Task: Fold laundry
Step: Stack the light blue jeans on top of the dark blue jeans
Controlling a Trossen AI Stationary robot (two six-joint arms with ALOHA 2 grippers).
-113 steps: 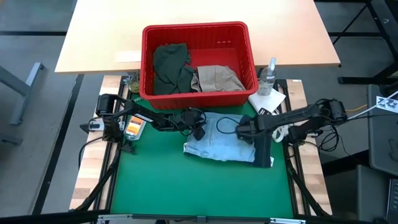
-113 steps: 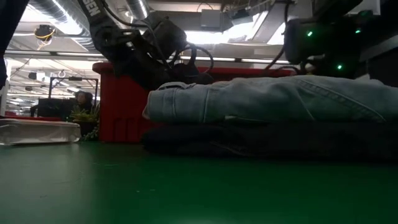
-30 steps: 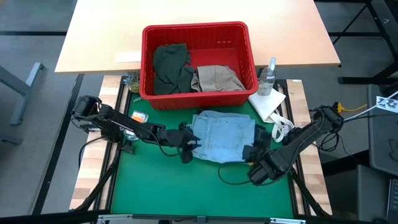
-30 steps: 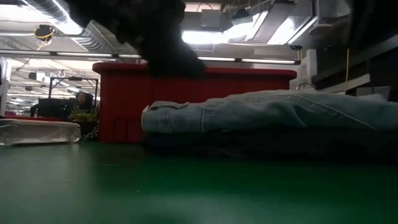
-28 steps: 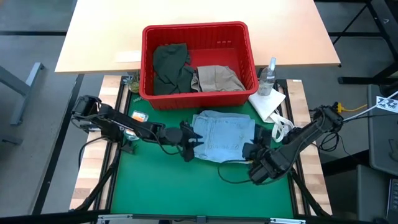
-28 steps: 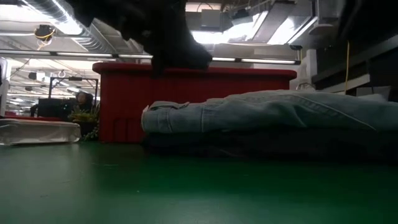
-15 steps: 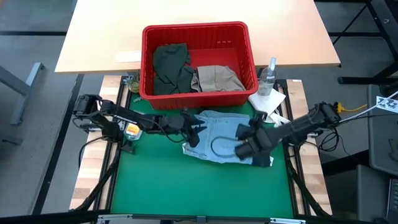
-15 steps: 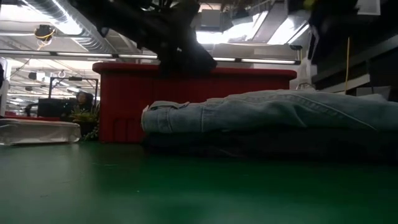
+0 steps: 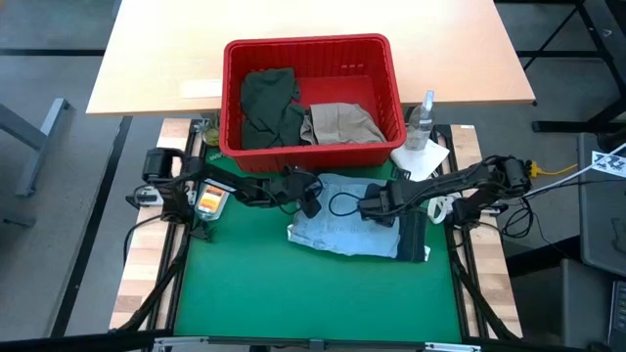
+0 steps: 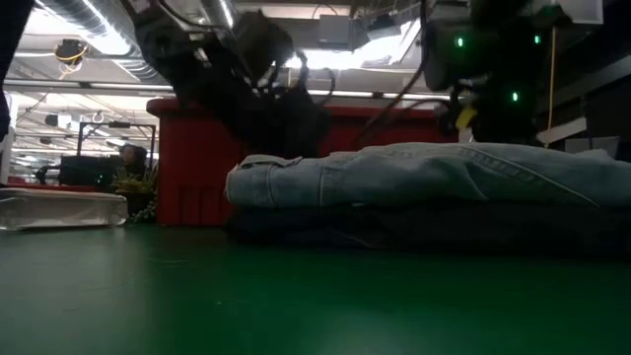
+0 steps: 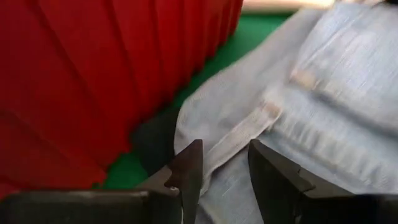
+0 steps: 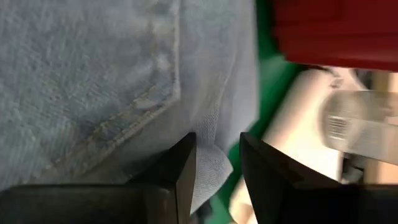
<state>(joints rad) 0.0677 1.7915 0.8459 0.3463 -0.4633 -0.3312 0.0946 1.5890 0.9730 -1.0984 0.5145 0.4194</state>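
Observation:
A folded light blue denim piece (image 9: 342, 233) (image 10: 424, 176) lies on the folded dark navy jeans (image 9: 417, 240) (image 10: 414, 227) in the middle of the green mat. My left gripper (image 9: 313, 203) (image 11: 225, 146) hovers at the denim's far left corner, open a little, with a hem seam (image 11: 249, 127) showing between its fingers. My right gripper (image 9: 364, 207) (image 12: 217, 138) is over the denim's far right part, also open a little, pointing steeply down at a cloth edge (image 12: 214, 167). The dark olive piece (image 9: 266, 103) and the beige piece (image 9: 340, 122) lie in the red basket (image 9: 305, 42). My left gripper stands just over the denim's hem with a finger on either side of the seam; I cannot tell whether it touches the cloth. My right gripper stands likewise over the denim's edge next to a pocket seam (image 12: 140, 102); I cannot tell whether it touches.
The red basket stands at the mat's far edge, close behind both grippers. A spray bottle (image 9: 422, 119) and a white cloth (image 9: 423, 159) lie at the far right. A small orange object (image 9: 210, 198) sits at the left. The mat's near half (image 9: 313, 293) is bare.
My left gripper has gone from the denim's near left corner toward the far edge and the basket, sinking a little. My right gripper has swung from the mat's near right toward the far edge and left, over the denim, and come down. The folded stack has kept its place.

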